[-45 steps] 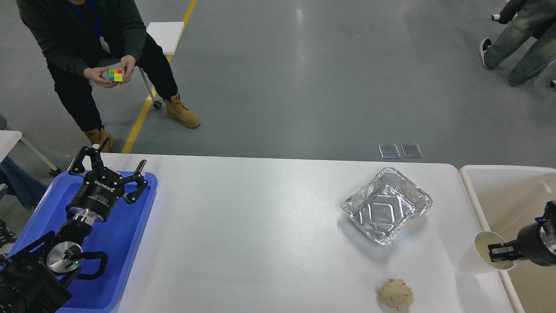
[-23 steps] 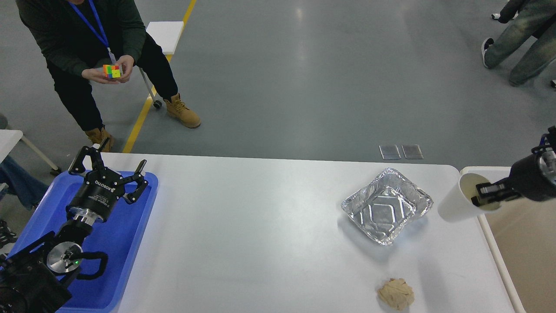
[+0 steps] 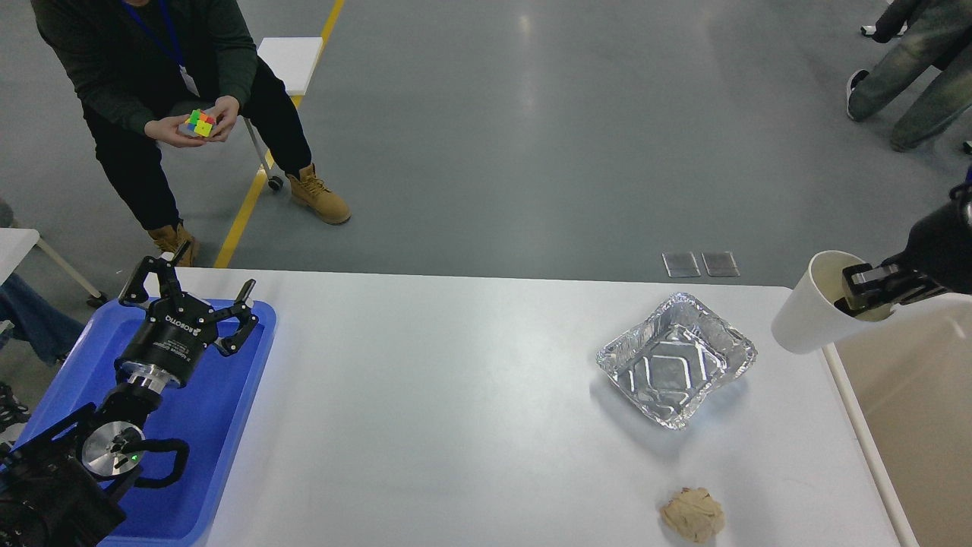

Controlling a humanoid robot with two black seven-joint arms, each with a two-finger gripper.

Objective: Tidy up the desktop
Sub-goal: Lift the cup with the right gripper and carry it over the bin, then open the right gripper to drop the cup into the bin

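The white desktop (image 3: 456, 425) fills the lower view. My right gripper (image 3: 862, 295) is shut on the rim of a white paper cup (image 3: 809, 311) and holds it tilted in the air above the desktop's far right corner, beside the bin. An empty foil tray (image 3: 676, 358) sits on the right part of the desktop. A crumpled brown paper ball (image 3: 692, 514) lies near the front edge. My left gripper (image 3: 190, 292) is open and empty above the blue tray (image 3: 220, 441) at the left.
A beige bin with a white rim (image 3: 904, 425) stands off the desktop's right edge. A person (image 3: 163, 91) sits beyond the far left corner with a colour cube. Another person's legs (image 3: 904, 68) show at the far right.
My right gripper has lifted the paper cup from low by the bin's rim up and back, tilting it. The left arm has not moved.
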